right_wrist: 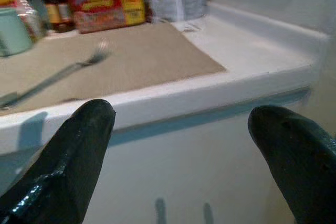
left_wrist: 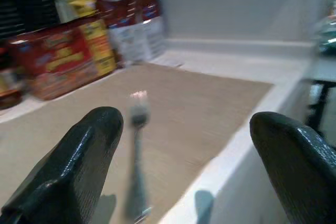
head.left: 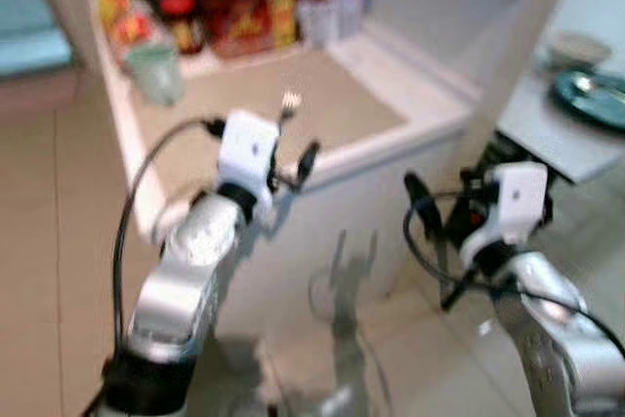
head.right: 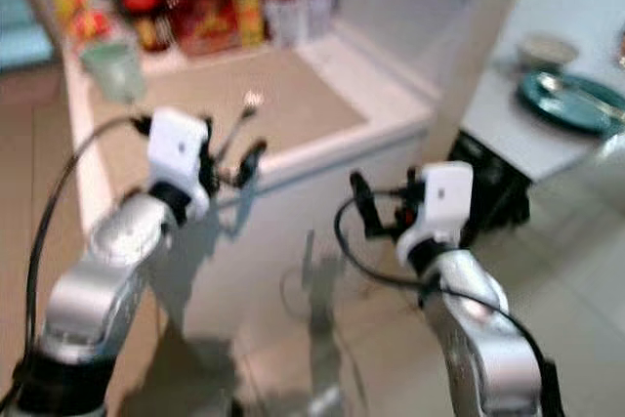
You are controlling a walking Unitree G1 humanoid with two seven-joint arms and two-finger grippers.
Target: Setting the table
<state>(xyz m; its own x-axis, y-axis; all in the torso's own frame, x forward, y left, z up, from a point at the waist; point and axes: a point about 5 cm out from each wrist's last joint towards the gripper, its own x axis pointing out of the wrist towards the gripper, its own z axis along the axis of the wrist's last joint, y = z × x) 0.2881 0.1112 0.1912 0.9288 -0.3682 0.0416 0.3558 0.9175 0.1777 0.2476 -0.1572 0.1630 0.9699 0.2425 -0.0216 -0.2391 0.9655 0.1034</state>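
- A humanoid robot stands facing a white counter (head.left: 391, 144) topped with a tan mat (head.left: 293, 104); every view is blurred.
- A fork (left_wrist: 137, 145) lies on the mat near the counter's front edge, tines pointing toward the back.
- The left gripper (left_wrist: 184, 156) hovers at the counter's edge just in front of the fork, its two black fingers spread wide and holding nothing.
- The right gripper (right_wrist: 184, 150) hangs lower, before the counter's white front face, also spread wide and empty.
- Food packets (head.left: 244, 17), a jar (head.left: 184, 21) and a pale green cup (head.left: 156, 70) crowd the back of the counter.
- To the right, a table (head.left: 547, 134) carries a teal plate (head.left: 591, 95) and a small bowl (head.left: 578, 46), probably the fork's destination.
- Risk, as I judge it: the fork lies flat and thin, so closing fingers could slide over it or push it along the mat.
- The blur suggests movement, which could make the left gripper's aim drift and knock the counter edge.
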